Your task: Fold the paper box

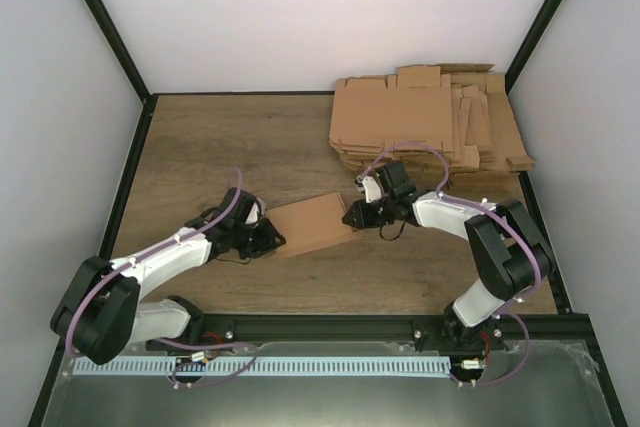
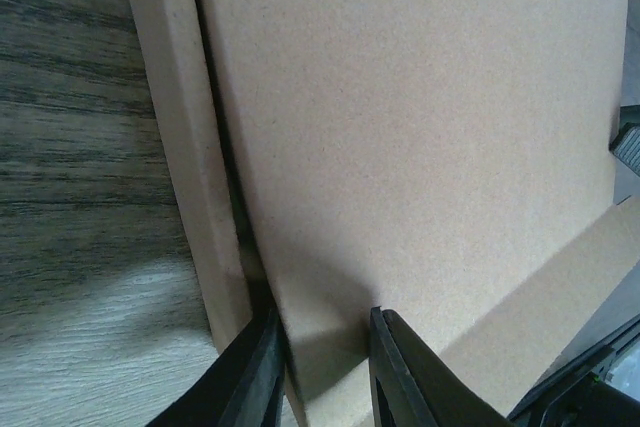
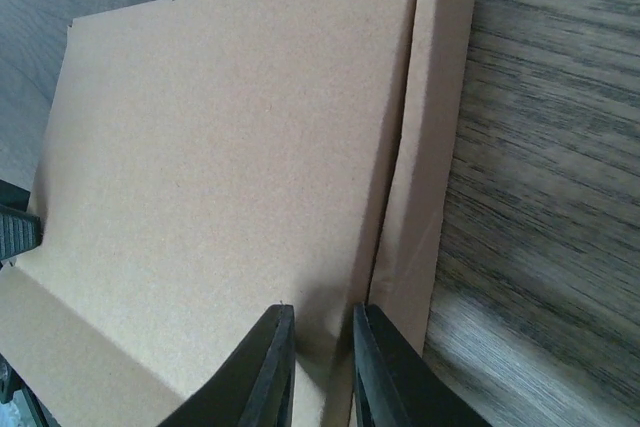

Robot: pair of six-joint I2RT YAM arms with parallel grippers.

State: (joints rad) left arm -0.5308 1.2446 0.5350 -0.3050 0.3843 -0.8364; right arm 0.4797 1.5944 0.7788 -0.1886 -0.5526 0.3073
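Brown cardboard box (image 1: 312, 224) lies at the centre of the wooden table (image 1: 200, 147). Top view: both arms reach low and inward. The left gripper (image 1: 268, 237) meets the box's left end and the right gripper (image 1: 355, 215) its right end. A pile of blanks (image 1: 430, 122) sits at far right, well apart. Left wrist view: fingers (image 2: 255, 382) nearly closed, pinching the box's near edge beside a side wall. Right wrist view: fingers (image 3: 270, 372) likewise narrow, clamping the box's edge next to its side wall.
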